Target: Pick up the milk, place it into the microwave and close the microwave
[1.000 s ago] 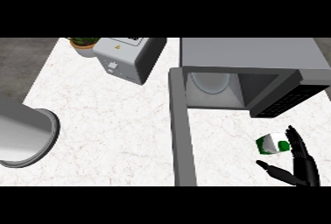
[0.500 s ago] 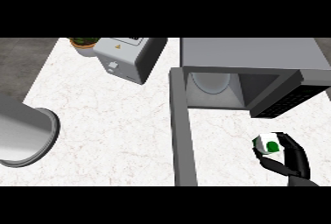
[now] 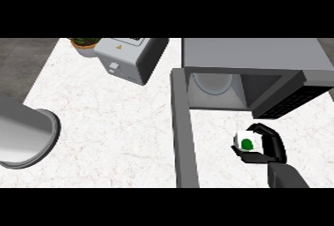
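Black right hand (image 3: 270, 151) comes in from the lower edge, forearm angled up-left, fingers and thumb curled round the milk carton (image 3: 248, 143) (white w/ a green mark). It's held in front of the open microwave (image 3: 261, 57), right of the door (image 3: 183, 132), not inside.

White marbled counter top (image 3: 111, 128). At the far edge, a boxy white-and-grey appliance (image 3: 127, 59) with a yellow warning label, set at an angle. A small green potted plant (image 3: 85, 43) is just beside it on the left. A large round grey metal cylinder (image 3: 23, 132) is cut off at the left edge.
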